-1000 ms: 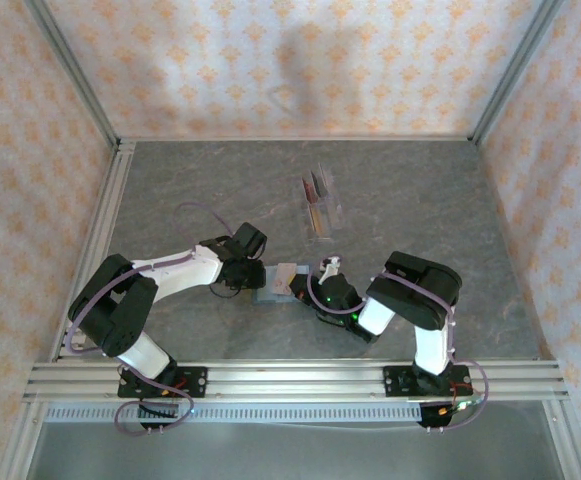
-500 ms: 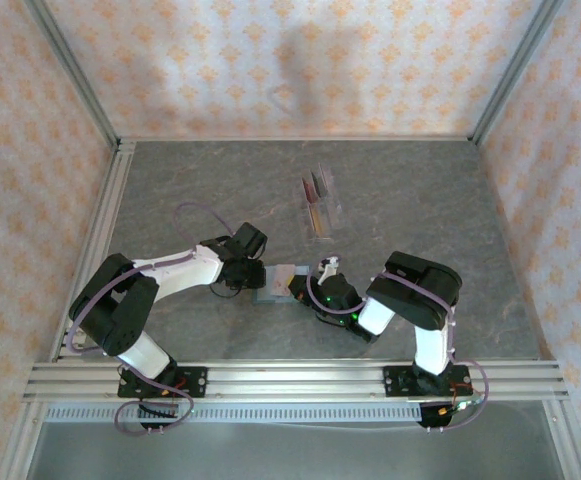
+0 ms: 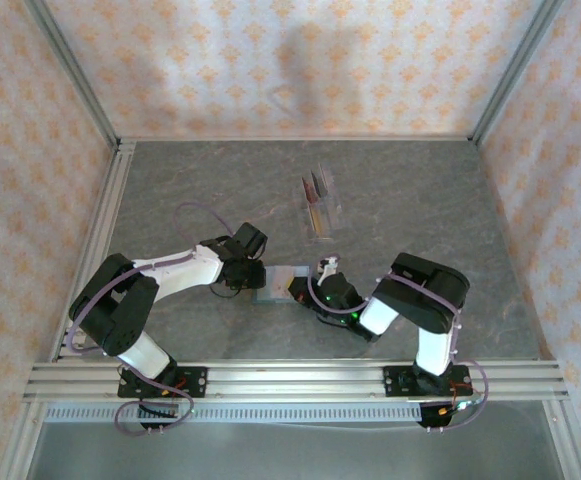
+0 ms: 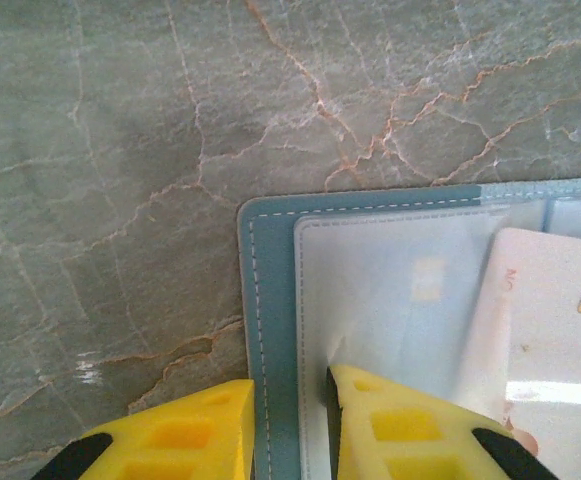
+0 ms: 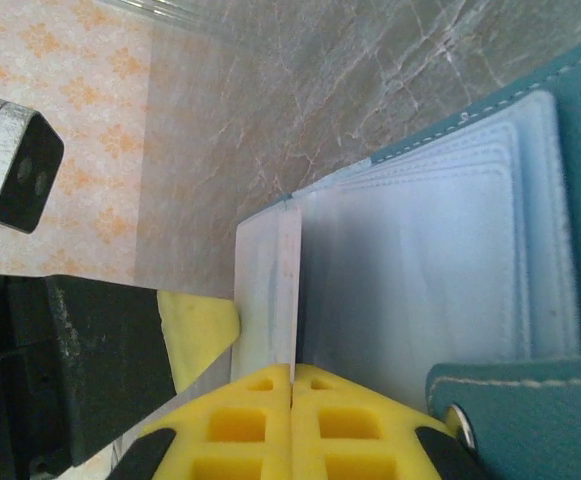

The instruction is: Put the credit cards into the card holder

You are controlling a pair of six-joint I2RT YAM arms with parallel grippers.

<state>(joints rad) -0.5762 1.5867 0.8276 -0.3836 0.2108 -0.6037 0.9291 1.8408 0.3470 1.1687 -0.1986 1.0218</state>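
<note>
On the grey marble table (image 3: pixel 170 190), the card holder (image 3: pixel 273 284) lies open, unmoved. The left gripper (image 4: pixel 288 425) stays part open over its cover edge; the right gripper (image 5: pixel 292 378) has pushed a pale card (image 5: pixel 266 290) lower, fingers pressed together on it.

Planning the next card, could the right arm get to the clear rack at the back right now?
Probably not yet: the right gripper is shut on a card at the card holder; the clear rack lies unobstructed beyond.

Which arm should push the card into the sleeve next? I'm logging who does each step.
Probably the right: its gripper is shut on the pale card at the card holder. The left gripper only pins the holder's edge.
</note>
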